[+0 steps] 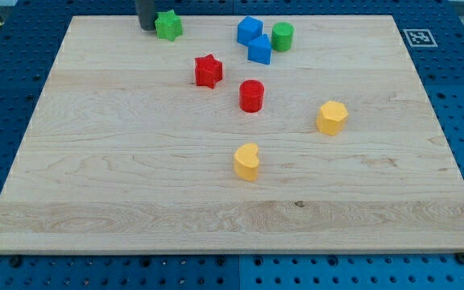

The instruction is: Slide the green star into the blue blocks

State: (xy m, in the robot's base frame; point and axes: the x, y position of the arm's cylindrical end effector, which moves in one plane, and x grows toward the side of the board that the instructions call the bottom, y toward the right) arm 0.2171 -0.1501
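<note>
A red star (209, 71), red cylinder (251, 95), green cylinder (282, 36) and two yellow blocks (331, 118) (247, 161) sit on the wooden bench (135, 185).

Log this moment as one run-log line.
my tip: touching green star on the view's left | blue blocks: to the star's right, apart | green cylinder: beside blue blocks | status: star not yet at blues

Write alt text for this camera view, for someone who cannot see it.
On a wooden board, my tip sits just left of a green star at the view's top. To its right, two blue blocks adjoin a green cylinder. A red star, red cylinder and two yellow blocks lie lower.
</note>
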